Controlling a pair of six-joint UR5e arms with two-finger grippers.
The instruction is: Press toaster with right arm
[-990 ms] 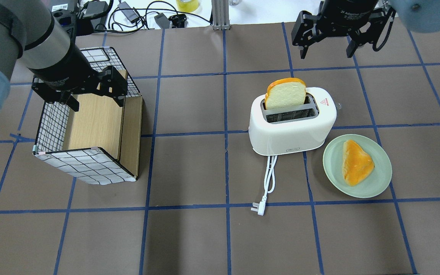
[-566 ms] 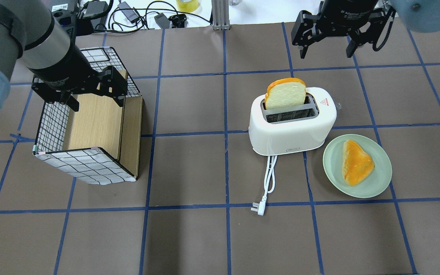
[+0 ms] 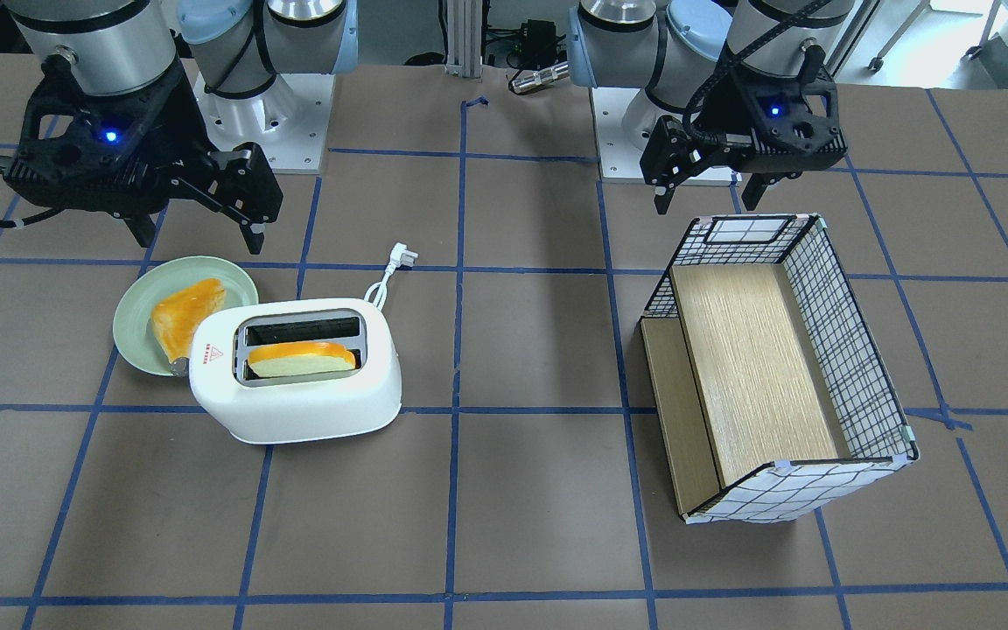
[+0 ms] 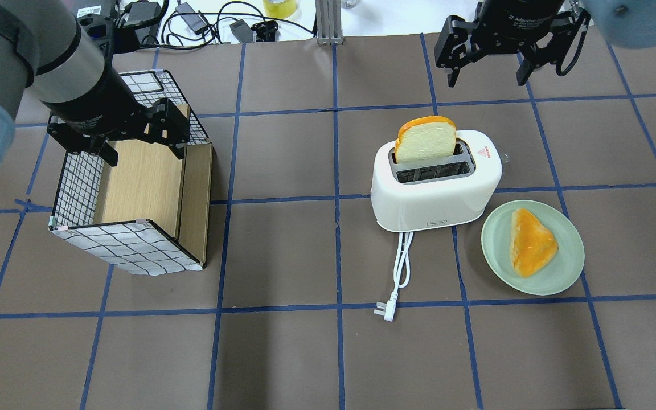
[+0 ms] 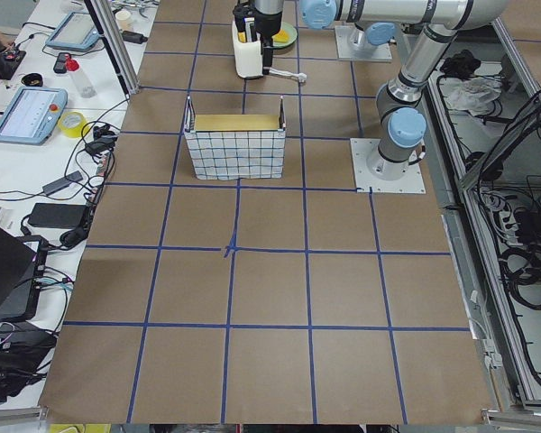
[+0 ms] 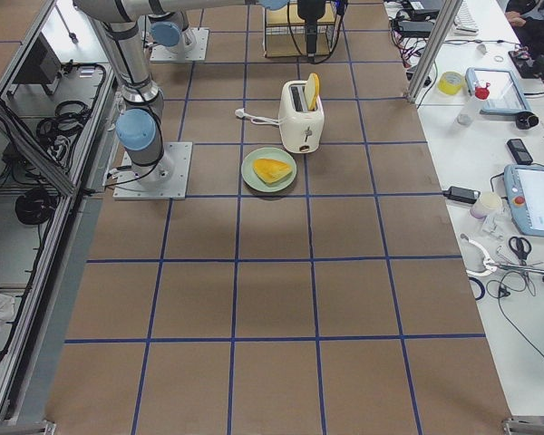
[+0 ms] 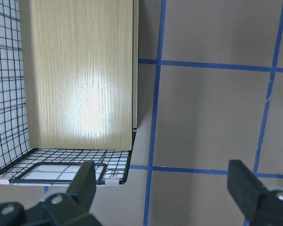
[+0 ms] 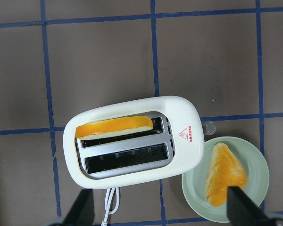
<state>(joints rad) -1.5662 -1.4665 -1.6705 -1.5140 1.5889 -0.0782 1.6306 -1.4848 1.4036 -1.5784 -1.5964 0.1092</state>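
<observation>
The white two-slot toaster [image 4: 436, 193] stands on the table right of centre, with a bread slice [image 4: 425, 139] upright in its far slot. It also shows in the front view [image 3: 311, 411] and the right wrist view [image 8: 186, 150]. Its small knob [image 8: 208, 126] sticks out of the end by the red sticker. My right gripper [image 4: 487, 77] is open and empty. It hovers high above the table beyond the toaster, apart from it, and also shows in the front view [image 3: 198, 236]. My left gripper [image 4: 144, 152] is open and empty over the grid-patterned box [image 4: 134, 245].
A green plate [image 4: 567, 267] with a piece of toast [image 4: 530, 242] lies just right of the toaster. The toaster's white cord and plug [image 4: 388, 310] trail toward the near side. Cables and gear lie along the far table edge.
Nothing has moved.
</observation>
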